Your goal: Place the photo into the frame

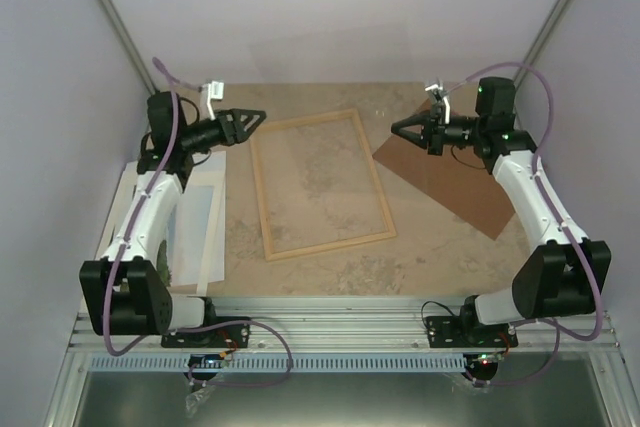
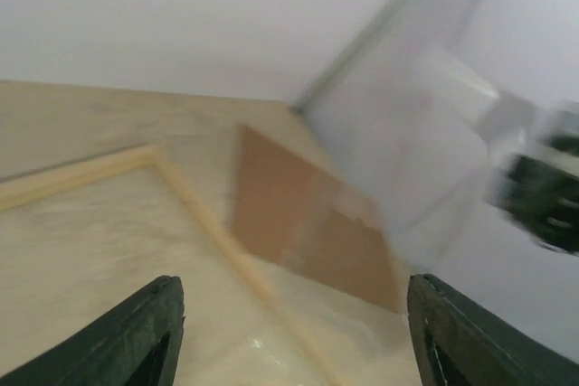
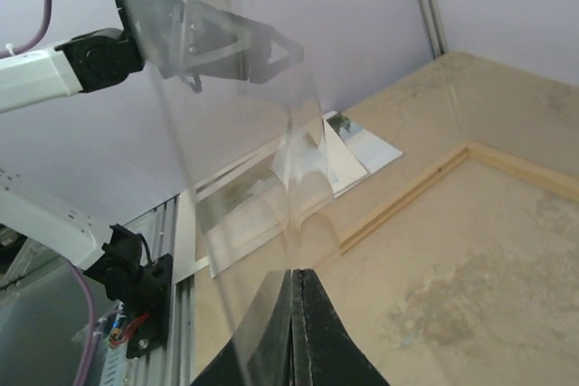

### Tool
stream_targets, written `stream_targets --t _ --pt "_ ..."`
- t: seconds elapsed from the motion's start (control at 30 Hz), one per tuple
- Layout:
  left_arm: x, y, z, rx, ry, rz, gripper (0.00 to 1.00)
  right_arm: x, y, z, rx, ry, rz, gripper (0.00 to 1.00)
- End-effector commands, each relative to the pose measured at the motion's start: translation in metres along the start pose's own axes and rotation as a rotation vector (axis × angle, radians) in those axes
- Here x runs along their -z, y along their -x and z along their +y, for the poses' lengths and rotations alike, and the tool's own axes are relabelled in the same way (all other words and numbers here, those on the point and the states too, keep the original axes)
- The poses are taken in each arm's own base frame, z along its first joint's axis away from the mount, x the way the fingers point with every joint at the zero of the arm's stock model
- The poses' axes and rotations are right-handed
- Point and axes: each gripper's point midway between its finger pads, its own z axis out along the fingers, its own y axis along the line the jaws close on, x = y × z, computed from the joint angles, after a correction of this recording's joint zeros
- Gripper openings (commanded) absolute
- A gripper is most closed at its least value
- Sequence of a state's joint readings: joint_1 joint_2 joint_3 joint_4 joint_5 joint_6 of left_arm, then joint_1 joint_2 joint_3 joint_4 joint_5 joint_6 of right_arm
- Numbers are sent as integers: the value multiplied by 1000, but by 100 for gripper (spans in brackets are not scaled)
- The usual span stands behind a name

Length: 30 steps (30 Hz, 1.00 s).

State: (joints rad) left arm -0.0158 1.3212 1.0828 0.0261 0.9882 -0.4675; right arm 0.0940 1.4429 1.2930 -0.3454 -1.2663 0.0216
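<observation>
The frame (image 1: 330, 245) of pale wood lies flat in the middle of the table, and its edge also shows in the wrist views (image 2: 208, 219) (image 3: 407, 196). At the table's left side the photo (image 1: 200, 217) (image 3: 366, 146) lies flat, partly under the left arm. My right gripper (image 1: 400, 129) (image 3: 298, 273) hovers over the frame's far right corner, shut on the edge of a clear see-through sheet (image 3: 235, 115) that stands up in front of it. My left gripper (image 1: 255, 122) (image 2: 294, 341) is open above the frame's far left corner, with nothing between its fingers.
A flat brown backing board (image 1: 450, 182) (image 2: 298, 223) lies at an angle on the table right of the frame, below the right gripper. White walls enclose the table at the back and both sides. A metal rail (image 1: 330, 322) carries both arm bases at the near edge.
</observation>
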Motion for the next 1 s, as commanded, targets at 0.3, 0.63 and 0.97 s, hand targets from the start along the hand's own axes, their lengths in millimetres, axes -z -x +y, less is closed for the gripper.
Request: stream_targets --t 0.3,0.63,0.97 --pt "46 -125 208 213 738 310 71 3 -22 2 -161 -67 -4 0" --pt "2 -170 247 235 668 479 58 3 -27 2 -191 -71 -16 1" --pt "-41 -197 251 158 603 578 31 3 -32 3 -226 -66 -38 1"
